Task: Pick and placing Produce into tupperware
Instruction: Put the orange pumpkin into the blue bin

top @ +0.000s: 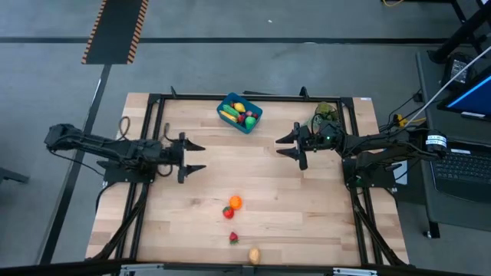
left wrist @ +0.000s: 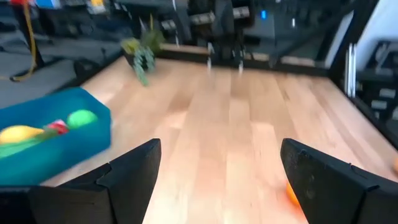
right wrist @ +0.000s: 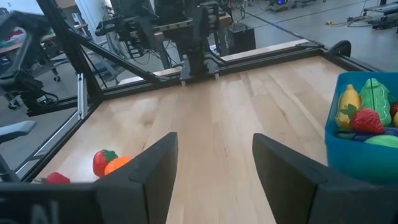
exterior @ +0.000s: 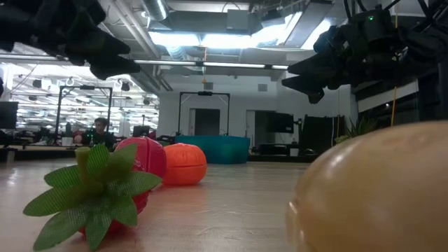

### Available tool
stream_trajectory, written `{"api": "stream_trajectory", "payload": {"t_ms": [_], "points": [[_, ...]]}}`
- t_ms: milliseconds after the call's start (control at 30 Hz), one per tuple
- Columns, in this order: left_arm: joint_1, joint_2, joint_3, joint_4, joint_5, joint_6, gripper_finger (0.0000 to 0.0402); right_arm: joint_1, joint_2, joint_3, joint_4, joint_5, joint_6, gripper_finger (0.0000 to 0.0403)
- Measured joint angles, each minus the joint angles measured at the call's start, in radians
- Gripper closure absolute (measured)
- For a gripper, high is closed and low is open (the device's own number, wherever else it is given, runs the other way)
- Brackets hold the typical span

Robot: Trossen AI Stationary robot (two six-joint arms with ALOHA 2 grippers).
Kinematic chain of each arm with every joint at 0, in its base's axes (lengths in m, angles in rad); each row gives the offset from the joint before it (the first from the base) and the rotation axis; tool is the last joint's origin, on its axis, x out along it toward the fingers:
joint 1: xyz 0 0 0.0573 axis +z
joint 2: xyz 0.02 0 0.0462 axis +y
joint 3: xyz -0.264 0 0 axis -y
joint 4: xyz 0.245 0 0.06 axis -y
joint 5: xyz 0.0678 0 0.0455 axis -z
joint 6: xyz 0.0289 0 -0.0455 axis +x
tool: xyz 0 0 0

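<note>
Produce left on the tabletop (top: 307,199): 4 loose pieces, all toward the near edge. An orange fruit (top: 235,202) touches a red tomato-like piece (top: 228,212); a strawberry (top: 233,238) lies nearer the edge, and a tan piece (top: 254,255) sits at the very edge. In the low view the tan piece fills the foreground and the strawberry's green leaves face the camera.

Tupperware (top: 239,113): blue, at the far side of the tabletop, roughly midway between the arms. It already holds several pieces: yellow, green and red ones are visible. Its long axis runs diagonally to the tabletop edges.

Left end effector (top: 195,157): fingers apart, nothing between them, hovering above the tabletop left of centre and pointing inward. Right end effector (top: 285,146): fingers apart, also empty, hovering right of centre and pointing inward, with the tupperware just off to its far side.

Key relation: the orange and red pair lies toward the near edge from both end effectors, between them and slightly closer to the left one. Judgement: the left arm looks better placed for the next pick, and would need to swing toward the near edge and descend. The touching pair may crowd a clean grasp.

A grey-green plant sprig (top: 326,115) sits behind the right arm. No readable labels or writing.
</note>
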State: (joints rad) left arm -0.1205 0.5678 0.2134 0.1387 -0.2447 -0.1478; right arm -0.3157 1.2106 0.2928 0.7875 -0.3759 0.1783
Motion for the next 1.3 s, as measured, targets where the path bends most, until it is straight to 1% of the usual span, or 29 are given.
{"api": "stream_trajectory", "payload": {"t_ms": [133, 333, 467, 600, 700, 767, 933, 1100, 1233, 1300], "points": [[-0.033, 0.162, 0.112, -0.058, 0.000, 0.000, 0.0079, 0.000, 0.000, 0.000, -0.014, 0.000, -0.001, 0.0193], [-0.057, 0.368, 0.340, -0.283, -0.008, -0.013, 0.0079, 0.000, 0.000, 0.000, -0.016, -0.001, -0.003, 0.0193], [-0.065, 0.496, 0.497, -0.432, -0.008, -0.096, 0.0079, 0.000, 0.000, 0.000, -0.016, -0.001, -0.008, 0.0193], [-0.074, 0.620, 0.663, -0.608, -0.010, -0.190, 0.0079, 0.000, 0.000, 0.000, -0.016, -0.001, -0.047, 0.0193], [-0.088, 0.712, 0.772, -0.686, -0.009, -0.237, 0.0079, 0.000, 0.000, 0.000, -0.017, -0.001, -0.056, 0.0193], [-0.101, 0.775, 0.839, -0.728, -0.009, -0.242, 0.0079, 0.000, 0.000, 0.000, -0.025, -0.001, -0.056, 0.0193], [-0.131, 0.922, 0.976, -0.811, 0.014, -0.245, 0.0079, 0.000, 0.000, 0.000, -0.085, -0.001, -0.056, 0.0193], [-0.152, 1.041, 1.088, -0.905, 0.029, -0.312, 0.0079, 0.000, 0.000, 0.000, -0.151, -0.001, -0.055, 0.0193], [-0.176, 1.115, 1.148, -0.949, 0.033, -0.322, 0.0079, 0.000, 0.000, 0.000, -0.192, -0.001, -0.055, 0.0193], [-0.185, 1.144, 1.172, -0.948, 0.067, -0.328, 0.0079, 0.000, 0.000, 0.000, -0.197, -0.001, -0.057, 0.0193]]}}
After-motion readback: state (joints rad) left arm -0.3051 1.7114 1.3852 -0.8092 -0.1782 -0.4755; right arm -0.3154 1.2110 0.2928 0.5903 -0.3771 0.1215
